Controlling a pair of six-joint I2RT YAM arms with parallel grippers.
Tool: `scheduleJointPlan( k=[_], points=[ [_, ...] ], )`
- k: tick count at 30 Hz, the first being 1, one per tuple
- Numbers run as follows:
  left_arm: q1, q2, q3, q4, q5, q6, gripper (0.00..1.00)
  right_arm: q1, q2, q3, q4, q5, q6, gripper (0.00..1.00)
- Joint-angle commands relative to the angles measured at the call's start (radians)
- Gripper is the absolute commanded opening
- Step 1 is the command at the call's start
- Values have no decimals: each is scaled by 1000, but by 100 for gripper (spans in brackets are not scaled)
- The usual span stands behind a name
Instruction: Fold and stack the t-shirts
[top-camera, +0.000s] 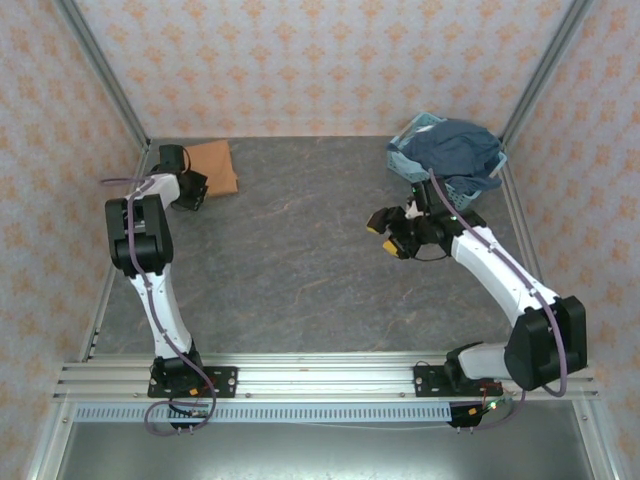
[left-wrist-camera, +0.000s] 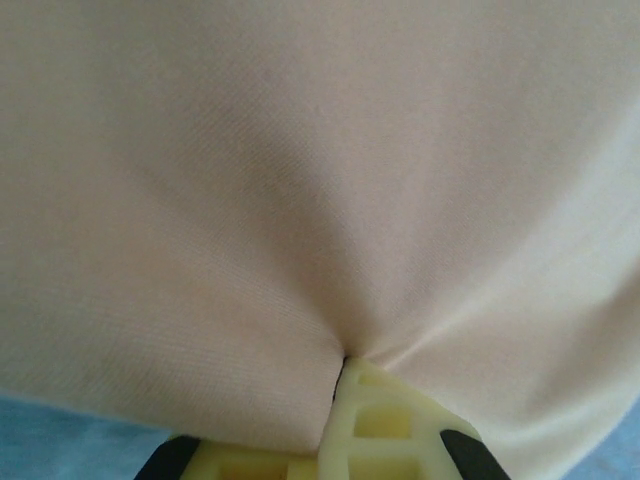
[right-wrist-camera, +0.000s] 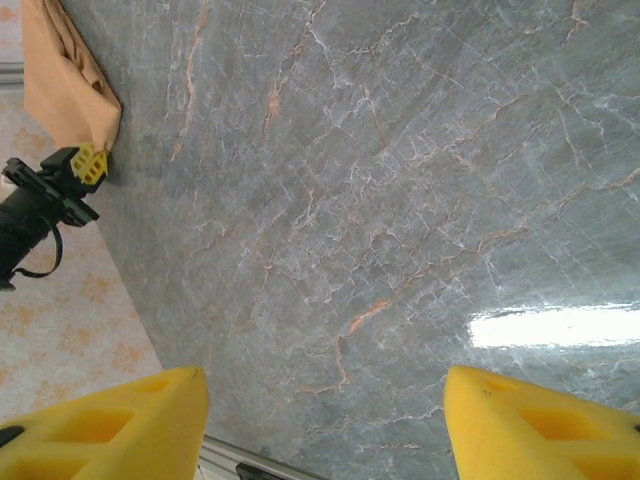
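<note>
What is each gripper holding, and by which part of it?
The left gripper pinches the orange t-shirt at its edge, near a corner; the right gripper is open, holding nothing.

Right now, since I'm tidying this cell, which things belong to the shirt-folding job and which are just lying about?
Job in hand:
- orange t-shirt, pinched by the left gripper
- right gripper, open above the table

Also for the job:
- light-blue basket
- dark blue cloth heaped in it; whether it is another shirt I cannot tell
</note>
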Motion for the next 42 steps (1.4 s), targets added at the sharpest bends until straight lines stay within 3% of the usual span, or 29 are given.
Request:
scheduleJointPlan(
  k=[1, 6, 10, 12, 15, 18, 23, 24, 25, 28, 32, 35, 38, 40, 42],
  points=[
    [38, 2, 27, -235, -43, 159, 0, -5, 26, 48, 38, 12, 15, 64],
    [65, 30, 79, -264, 9, 204, 2, -6, 48, 73, 83, -21, 2, 64],
    [56, 9, 94, -256, 53, 184, 25, -3, 35, 72, 163, -43, 4, 64],
    [48, -43, 73, -239, 56, 163, 40, -3, 11, 61, 221, -35, 7, 64],
    [33, -177, 25, -236, 17, 137, 73, -1, -51, 30, 333, 16, 9, 64],
    [1, -359, -23, -249, -43, 151, 100, -2, -112, -11, 452, 80, 5, 65],
    [-143, -646, -133, -230, -199, 212, 100, -5, -141, 45, 429, 141, -19, 71],
    [-172, -690, -159, -217, -221, 213, 100, -5, -139, 75, 382, 158, -31, 77],
    [-203, -730, -178, -218, -266, 215, 100, -7, -133, 109, 320, 183, -44, 100],
    [-281, -832, -229, -226, -424, 199, 100, -21, -120, 186, 162, 254, -86, 99],
    [-314, -945, -291, -276, -559, 151, 100, -33, -164, 230, 30, 422, -180, 99],
    [-354, -1019, -332, -375, -761, 148, 100, -38, -182, 267, -94, 588, -260, 99],
    [-368, -1141, -516, -231, -815, 352, 100, -39, -193, 247, -180, 851, -290, 99],
    [-369, -1235, -685, -58, -780, 600, 100, -51, -264, 94, -19, 895, -413, 99],
    [-368, -1291, -849, 58, -777, 709, 100, -52, -350, -107, 218, 935, -519, 99]
  ],
)
